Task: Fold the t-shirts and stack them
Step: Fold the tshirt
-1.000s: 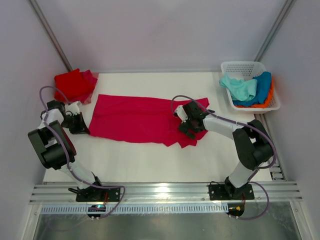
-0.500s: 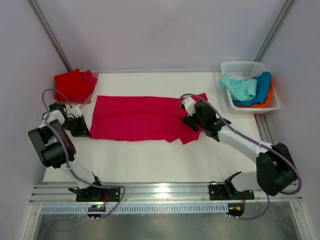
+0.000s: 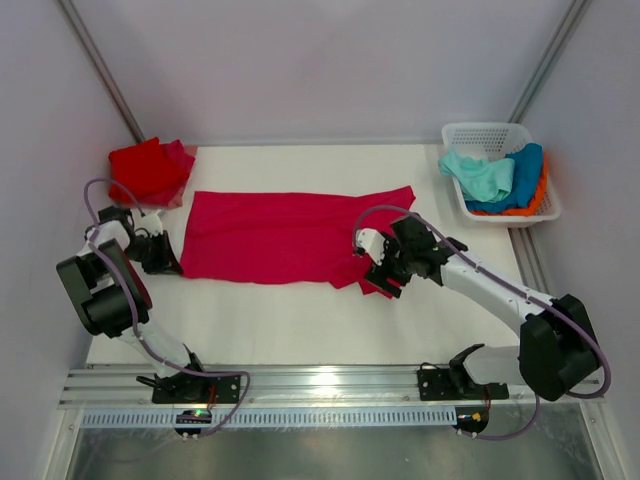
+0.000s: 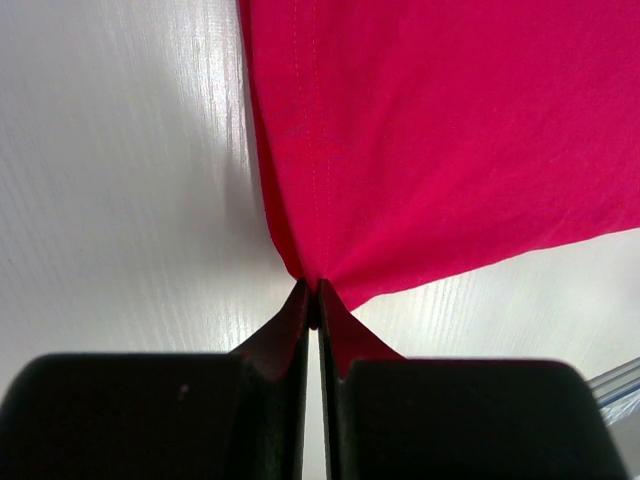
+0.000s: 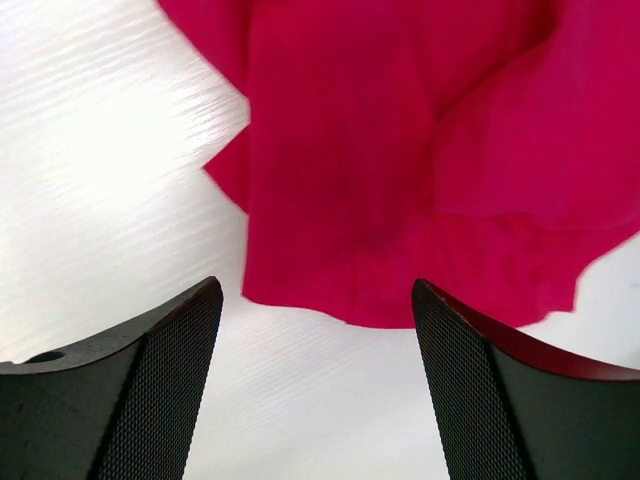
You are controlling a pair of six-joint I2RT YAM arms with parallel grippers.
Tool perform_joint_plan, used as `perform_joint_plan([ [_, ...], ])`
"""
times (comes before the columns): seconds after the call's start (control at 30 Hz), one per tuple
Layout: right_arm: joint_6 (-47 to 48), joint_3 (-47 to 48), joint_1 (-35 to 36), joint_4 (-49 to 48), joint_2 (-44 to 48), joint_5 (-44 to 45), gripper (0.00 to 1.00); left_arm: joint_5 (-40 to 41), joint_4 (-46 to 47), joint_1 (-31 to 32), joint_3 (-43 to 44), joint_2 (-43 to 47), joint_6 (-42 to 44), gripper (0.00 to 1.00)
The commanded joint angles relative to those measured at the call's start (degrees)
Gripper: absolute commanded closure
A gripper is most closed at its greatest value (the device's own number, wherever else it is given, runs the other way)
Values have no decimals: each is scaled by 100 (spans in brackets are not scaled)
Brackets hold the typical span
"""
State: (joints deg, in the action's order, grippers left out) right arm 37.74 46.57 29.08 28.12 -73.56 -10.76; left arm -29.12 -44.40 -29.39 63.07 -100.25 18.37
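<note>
Item 1. Crimson-pink t-shirt (image 3: 280, 238): lies spread flat across the middle of the bench (image 3: 300, 320), long axis running left to right. The left part is smooth. The right end is rumpled, with overlapping folds and an uneven edge at the near right corner.

Item 2. Left end effector (image 3: 163, 254): low at the shirt's left edge. In the left wrist view the end effector (image 4: 312, 300) has its fingers pressed together on a pinch of the crimson-pink t-shirt (image 4: 450, 130), and the cloth fans out from that grip over the white bench (image 4: 120, 200).

Item 3. Right end effector (image 3: 380, 266): at the shirt's near right corner. In the right wrist view the end effector (image 5: 315, 292) stands wide apart, with nothing between the fingers. The crumpled hem of the crimson-pink t-shirt (image 5: 400, 150) lies below and just ahead of them. Whether they touch the cloth cannot be told.

Item 4. Red t-shirt (image 3: 148, 170): folded bundle at the far left corner of the bench, just beyond the spread shirt.

Item 5. Basket (image 3: 485, 127): white lattice, at the far right corner. It holds a mint-green t-shirt (image 3: 478, 172) on the left, a blue t-shirt (image 3: 522, 170) beside it and an orange t-shirt (image 3: 540, 200) showing at the near right rim, all bunched.
</note>
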Motion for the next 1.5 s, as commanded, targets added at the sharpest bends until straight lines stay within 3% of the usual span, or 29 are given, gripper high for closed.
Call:
perform_joint_plan([
  [0.0,348,63,1,484,-193,-698,20,-67,46,-6,-66,304,44,96],
  [0.57,348,450,98,449,-1362,-1068,18,-102,55,-6,-225,418,61,96],
  [0.67,357,529,98,475,-1634,-1016,22,-102,55,-6,-225,401,61,96],
  [0.77,410,669,98,607,-1977,-981,33,-120,72,-6,-216,374,61,96],
  [0.8,436,704,98,642,-2117,-971,58,-120,63,-6,-216,366,61,96],
  [0.87,410,731,98,616,-2241,-910,94,-146,63,-14,-216,357,70,96],
  [1.0,427,819,98,677,-2321,-822,97,-129,81,-6,-260,348,88,96],
  [1.17,348,1231,98,1106,-1796,-734,97,-67,116,-6,-295,287,123,96],
  [1.37,629,2768,98,2258,-1433,-629,97,-111,90,-6,-243,181,114,96],
  [1.47,734,3209,98,2348,-1416,-358,97,-164,98,-6,-234,181,105,96],
])
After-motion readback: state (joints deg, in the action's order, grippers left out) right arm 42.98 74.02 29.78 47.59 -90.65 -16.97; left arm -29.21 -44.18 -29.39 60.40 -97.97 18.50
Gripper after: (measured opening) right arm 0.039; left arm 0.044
